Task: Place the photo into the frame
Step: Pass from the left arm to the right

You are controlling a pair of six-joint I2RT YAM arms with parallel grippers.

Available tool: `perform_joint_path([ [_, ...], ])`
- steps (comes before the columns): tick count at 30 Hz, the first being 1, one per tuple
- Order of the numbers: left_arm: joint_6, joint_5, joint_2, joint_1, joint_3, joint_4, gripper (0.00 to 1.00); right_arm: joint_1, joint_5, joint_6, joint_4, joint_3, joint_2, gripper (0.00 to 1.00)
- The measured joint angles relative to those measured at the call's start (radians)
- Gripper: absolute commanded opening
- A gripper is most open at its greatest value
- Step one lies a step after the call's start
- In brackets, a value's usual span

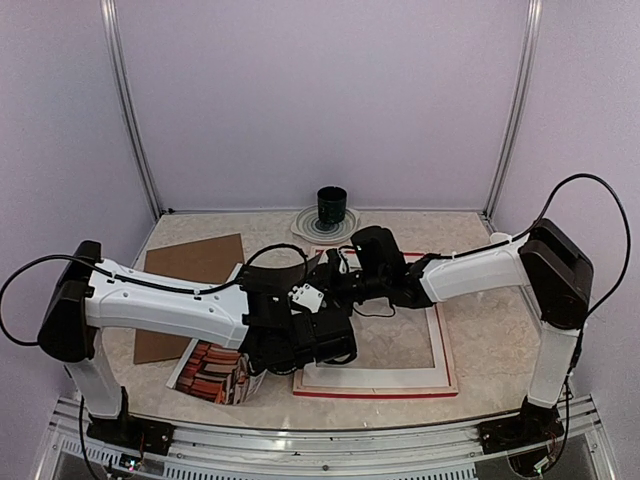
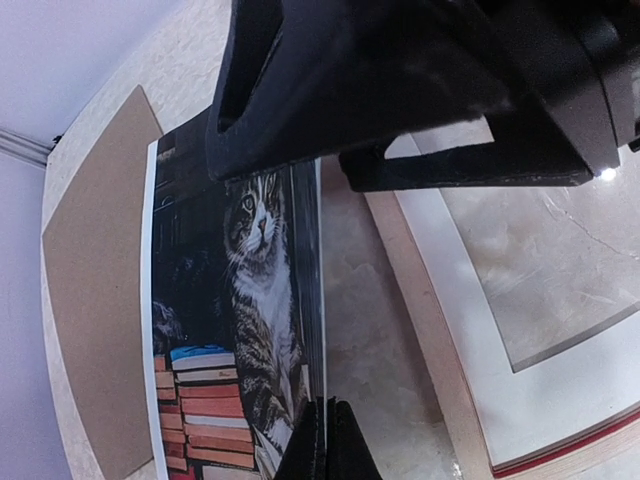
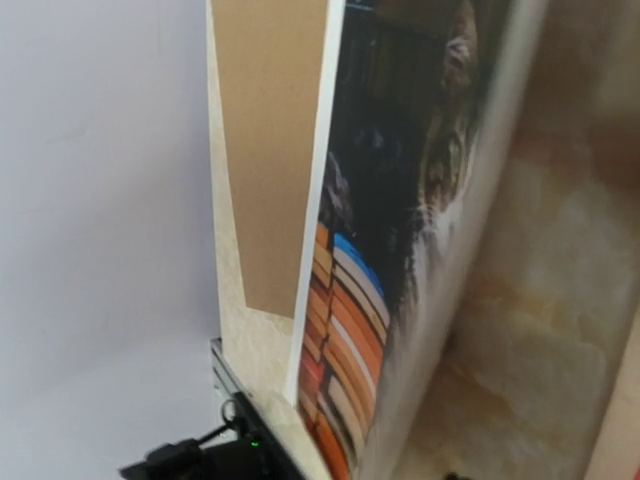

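Left wrist view: left gripper (image 2: 326, 425) pinches the photo's (image 2: 240, 300) raised edge beside the frame (image 2: 425, 330); right gripper (image 1: 338, 278) state unclear; mid-transfer, and next needs the photo laid flat inside the frame.

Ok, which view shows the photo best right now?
Left wrist: the photo faces the camera, cat and book stacks plain, with the left fingers pinching its edge. Right wrist sees it steeply foreshortened and partly cropped. Top external shows only a corner of books beneath the left arm.
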Motion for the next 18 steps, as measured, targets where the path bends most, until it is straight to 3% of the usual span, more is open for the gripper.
perform_joint_path([
  [3, -0.003, -0.011, -0.015, 0.002, 0.006, -0.010, 0.00, -0.001, 0.000, -0.012, -0.019, 0.000, -0.017, 0.74],
  [7, -0.003, -0.021, -0.059, 0.005, 0.017, -0.015, 0.00, -0.011, 0.006, -0.045, -0.058, -0.003, -0.070, 0.82],
  [12, 0.006, -0.021, -0.143, 0.014, 0.024, -0.014, 0.00, -0.050, 0.038, -0.107, -0.092, -0.056, -0.208, 0.98],
  [18, 0.039, -0.014, -0.204, 0.023, 0.079, 0.002, 0.00, -0.114, 0.137, -0.221, -0.176, -0.105, -0.413, 0.99],
])
